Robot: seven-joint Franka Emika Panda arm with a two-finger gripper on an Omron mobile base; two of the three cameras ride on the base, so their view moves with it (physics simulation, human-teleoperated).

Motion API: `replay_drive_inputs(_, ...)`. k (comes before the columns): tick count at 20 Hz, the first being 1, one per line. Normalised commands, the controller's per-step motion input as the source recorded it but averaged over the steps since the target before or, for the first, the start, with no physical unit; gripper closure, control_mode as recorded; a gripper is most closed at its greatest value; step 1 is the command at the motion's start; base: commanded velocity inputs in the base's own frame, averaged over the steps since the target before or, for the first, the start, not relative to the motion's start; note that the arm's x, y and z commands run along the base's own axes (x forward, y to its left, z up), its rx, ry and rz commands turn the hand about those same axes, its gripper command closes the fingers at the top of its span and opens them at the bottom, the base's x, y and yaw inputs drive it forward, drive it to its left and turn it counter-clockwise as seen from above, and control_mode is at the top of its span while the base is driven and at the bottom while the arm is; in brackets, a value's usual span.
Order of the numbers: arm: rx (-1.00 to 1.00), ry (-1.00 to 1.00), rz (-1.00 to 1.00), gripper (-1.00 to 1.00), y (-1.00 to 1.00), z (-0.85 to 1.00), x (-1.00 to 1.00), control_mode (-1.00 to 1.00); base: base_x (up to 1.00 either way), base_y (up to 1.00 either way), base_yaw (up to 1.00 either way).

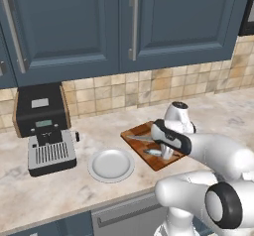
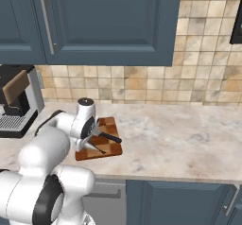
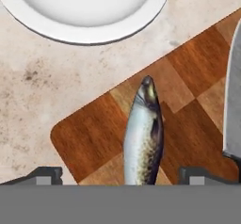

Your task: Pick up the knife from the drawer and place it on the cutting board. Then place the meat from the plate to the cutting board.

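- Marble-look counter (image 1: pixel 59 190) under blue wall cabinets, tiled backsplash behind.
- Hand (image 3: pixel 120 173) low over the cutting board (image 3: pixel 188 72), fingers spread wide either side of the meat (image 3: pixel 143 133), gripping nothing.
- Meat lies flat on the board; knife (image 2: pixel 106 136) beside it, also on the board. Plate (image 1: pixel 111 164) bare, just beside the board.
- Risk: lifting off at an angle could clip the fish or nudge the knife blade off the board.
- Coffee machine (image 1: pixel 44 131) well apart, no obstruction.

Glossy white rounded arm (image 1: pixel 218 153) with dark joint rings.
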Motion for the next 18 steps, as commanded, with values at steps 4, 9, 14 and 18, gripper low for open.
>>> replay_drive_inputs(4, 0.06, -0.15, -0.03, -1.0, -0.12, 0.41, -0.23, -1.0, 0.0, 0.0, 0.0)
replay_drive_inputs(9, 0.08, -0.19, -0.06, -1.0, -0.2, 0.42, -0.3, -1.0, 0.0, 0.0, 0.0)
replay_drive_inputs(14, 0.1, -0.19, -0.06, -1.0, -0.18, 0.47, -0.27, -1.0, 0.0, 0.0, 0.0)
replay_drive_inputs(18, 0.13, -0.24, -0.06, -1.0, -0.03, 0.53, -0.31, -1.0, 0.0, 0.0, 0.0)
